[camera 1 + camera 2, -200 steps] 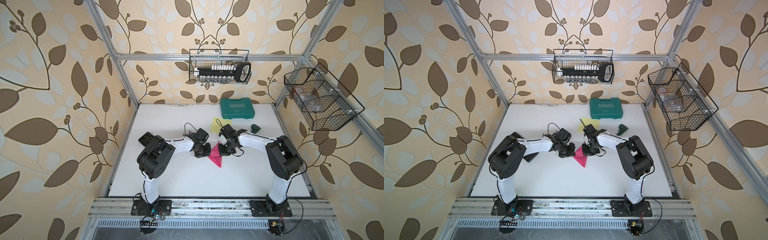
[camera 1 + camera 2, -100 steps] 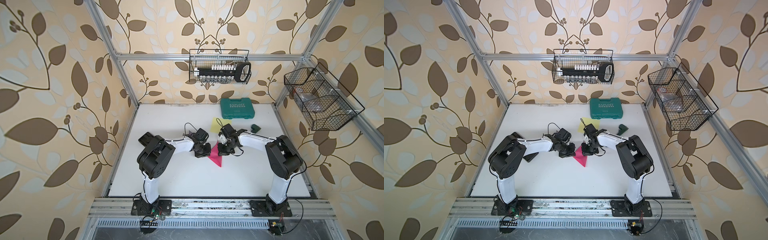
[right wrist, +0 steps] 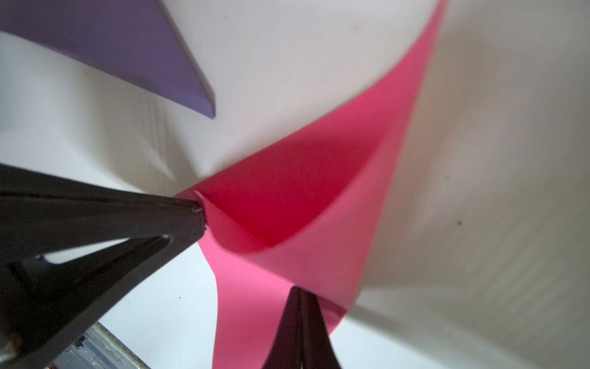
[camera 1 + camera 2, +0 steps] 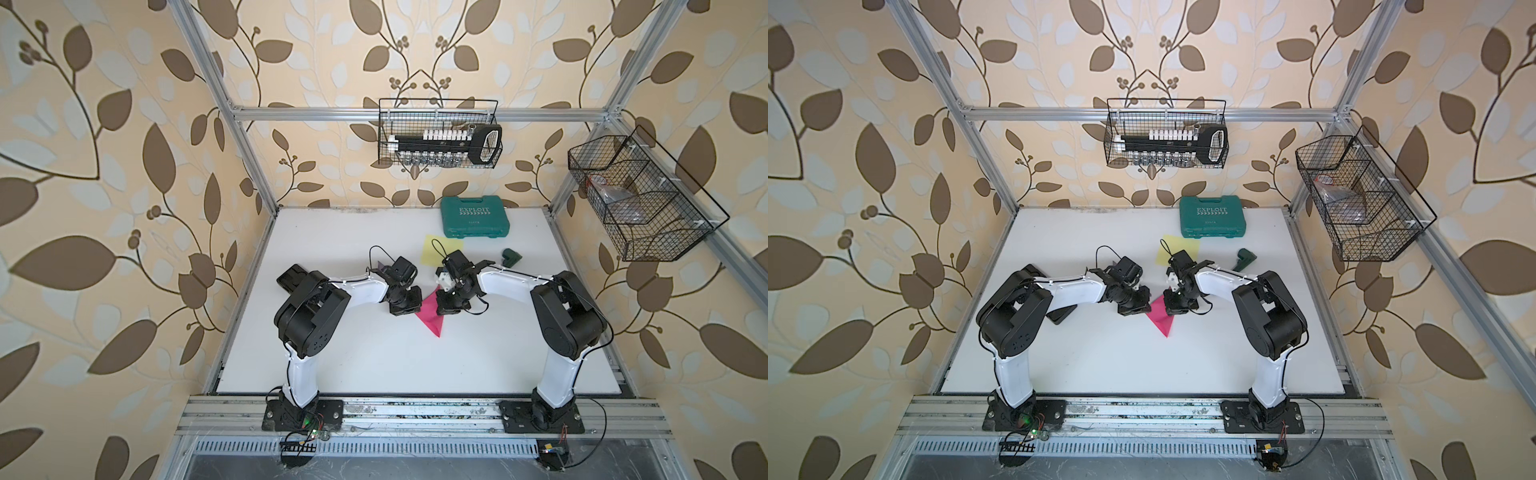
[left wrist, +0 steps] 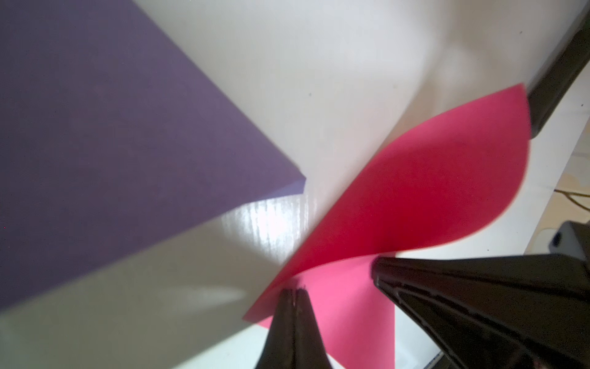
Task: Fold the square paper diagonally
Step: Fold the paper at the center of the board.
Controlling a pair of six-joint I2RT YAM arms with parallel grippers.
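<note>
Paper: the pink paper [image 4: 430,316] is mid-table [image 4: 374,357], right between my two arms, and reads as a triangle in both top views
Left gripper [image 5: 295,291]: jaws closed, looks pinched on a corner of the lifted flap
Right gripper [image 3: 298,292]: closed too, tip down on the sheet. Pinching or just pressing, I can't tell
Progress: roughly halfway I'd say, one half is curled over the other but it's bowed up with no crease
Left to do: match the corners, flatten, press the diagonal
Hard to see: both wrists cover the paper's far part from above, so whether the corners meet is hidden. The purple sheet [image 5: 111,127] is cut off in both wrist views
</note>
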